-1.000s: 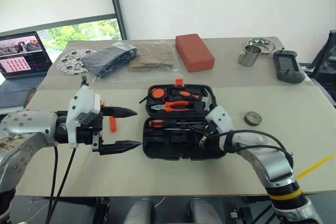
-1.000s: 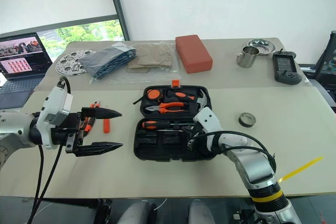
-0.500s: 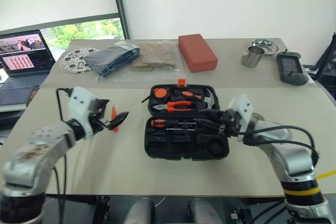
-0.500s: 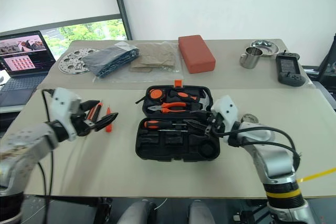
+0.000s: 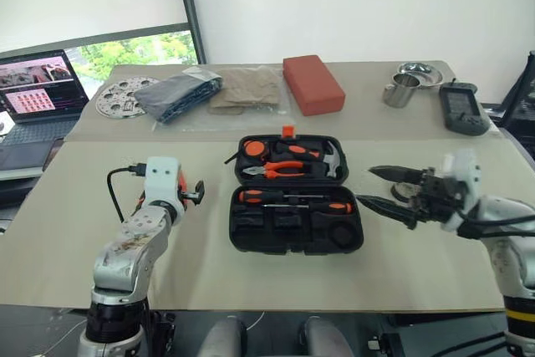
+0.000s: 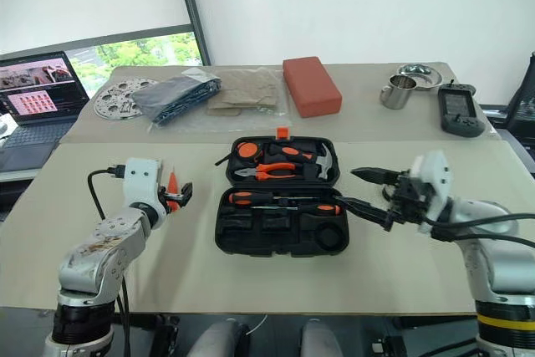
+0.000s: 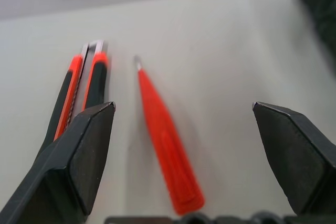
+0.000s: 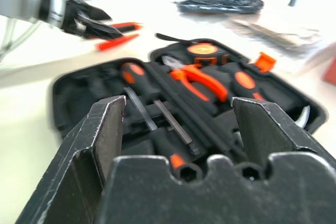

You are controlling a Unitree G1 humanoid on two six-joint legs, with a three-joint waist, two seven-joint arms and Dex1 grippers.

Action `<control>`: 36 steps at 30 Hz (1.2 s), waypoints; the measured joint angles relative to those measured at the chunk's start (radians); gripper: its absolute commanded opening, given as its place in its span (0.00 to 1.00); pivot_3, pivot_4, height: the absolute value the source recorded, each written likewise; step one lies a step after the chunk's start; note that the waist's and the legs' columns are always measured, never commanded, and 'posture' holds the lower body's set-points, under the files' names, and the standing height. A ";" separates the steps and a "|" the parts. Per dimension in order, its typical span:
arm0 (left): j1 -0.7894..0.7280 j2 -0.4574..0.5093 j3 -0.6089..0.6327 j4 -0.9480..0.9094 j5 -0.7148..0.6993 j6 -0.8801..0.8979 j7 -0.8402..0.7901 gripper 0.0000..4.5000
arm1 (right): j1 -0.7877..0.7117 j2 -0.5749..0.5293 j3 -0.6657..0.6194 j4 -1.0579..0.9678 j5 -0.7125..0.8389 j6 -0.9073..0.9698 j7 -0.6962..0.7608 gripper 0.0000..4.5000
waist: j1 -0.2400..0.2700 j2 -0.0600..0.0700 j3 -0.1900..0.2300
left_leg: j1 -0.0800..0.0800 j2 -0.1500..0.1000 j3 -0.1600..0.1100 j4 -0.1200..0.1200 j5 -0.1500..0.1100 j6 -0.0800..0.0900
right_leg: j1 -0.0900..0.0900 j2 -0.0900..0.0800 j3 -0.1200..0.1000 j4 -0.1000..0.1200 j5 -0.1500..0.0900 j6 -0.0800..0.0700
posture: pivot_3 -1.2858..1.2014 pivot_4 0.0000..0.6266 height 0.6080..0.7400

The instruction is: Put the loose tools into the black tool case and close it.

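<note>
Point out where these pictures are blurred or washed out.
Left wrist view: the orange stick tool is soft up close, the far table blurred. Right wrist view: the black tool case is smeared, the background glaring white. Eye views: sharp and evenly lit.

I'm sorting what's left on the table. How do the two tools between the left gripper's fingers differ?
The utility knife is black with orange edges and a flat steel tip; the stick tool is orange and tapers to a fine grey metal point. The utility knife looks wider, the stick tool slimmer. Both lie loose, side by side and apart.

No readable text, labels or numbers; laptop screen [image 5: 32,83] content too small.
</note>
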 measured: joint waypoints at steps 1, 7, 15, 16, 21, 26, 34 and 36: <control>-0.001 -0.010 -0.001 0.001 0.009 0.001 0.005 1.00 | 0.004 -0.016 -0.016 0.015 0.005 -0.003 0.025 0.98 | 0.002 0.000 0.000 | 0.000 0.000 0.000 0.000 0.000 0.000 | 0.000 0.000 0.000 -0.001 0.000 0.000 | 0.52 0.24 0.75; -0.005 -0.040 -0.004 0.005 0.044 0.000 0.020 1.00 | 0.024 -0.046 -0.038 0.084 0.014 -0.084 0.147 0.99 | 0.001 -0.001 0.000 | 0.000 0.000 0.001 0.000 0.000 0.000 | 0.001 0.001 0.000 -0.001 0.000 0.000 | 0.52 0.24 0.75; 0.006 -0.087 -0.003 0.029 0.076 0.007 0.036 1.00 | 0.023 -0.054 -0.064 0.165 0.017 -0.206 0.276 0.99 | 0.003 -0.001 0.000 | 0.000 0.000 0.001 0.000 0.000 0.000 | 0.001 0.000 0.000 -0.001 0.000 0.000 | 0.52 0.24 0.75; 0.011 -0.089 -0.003 0.029 0.083 0.008 0.037 1.00 | 0.023 -0.062 -0.065 0.176 0.018 -0.207 0.284 0.99 | 0.003 -0.001 0.000 | 0.000 0.000 0.001 0.000 0.000 0.000 | 0.001 0.000 0.000 0.000 0.000 0.000 | 0.52 0.24 0.75; 0.016 -0.092 0.001 0.035 0.097 0.010 0.036 1.00 | 0.034 -0.082 -0.083 0.187 0.018 -0.207 0.298 0.99 | 0.006 -0.001 0.000 | 0.000 0.000 0.001 0.000 0.000 0.000 | 0.001 0.000 0.000 -0.001 0.000 0.000 | 0.52 0.24 0.75; 0.011 -0.105 0.005 0.078 0.096 -0.016 0.011 0.86 | 0.048 -0.082 -0.086 0.186 0.018 -0.207 0.296 1.00 | 0.008 0.001 -0.001 | 0.000 0.000 0.001 0.001 0.000 -0.001 | 0.003 -0.001 0.000 -0.001 0.000 0.000 | 0.52 0.24 0.75; -0.005 -0.139 0.005 0.116 0.094 -0.023 -0.010 0.24 | 0.067 -0.076 -0.087 0.165 0.018 -0.217 0.272 1.00 | 0.001 0.001 0.000 | 0.010 0.000 0.001 0.000 0.000 -0.001 | 0.013 0.000 -0.001 -0.002 -0.002 0.003 | 0.52 0.24 0.75; -0.013 -0.165 0.025 0.122 0.093 -0.021 0.003 0.10 | 0.070 -0.076 -0.091 0.165 0.018 -0.218 0.267 1.00 | -0.001 0.001 0.000 | 0.012 0.000 0.001 0.000 0.000 -0.001 | 0.013 0.000 0.000 -0.001 -0.003 0.006 | 0.52 0.24 0.75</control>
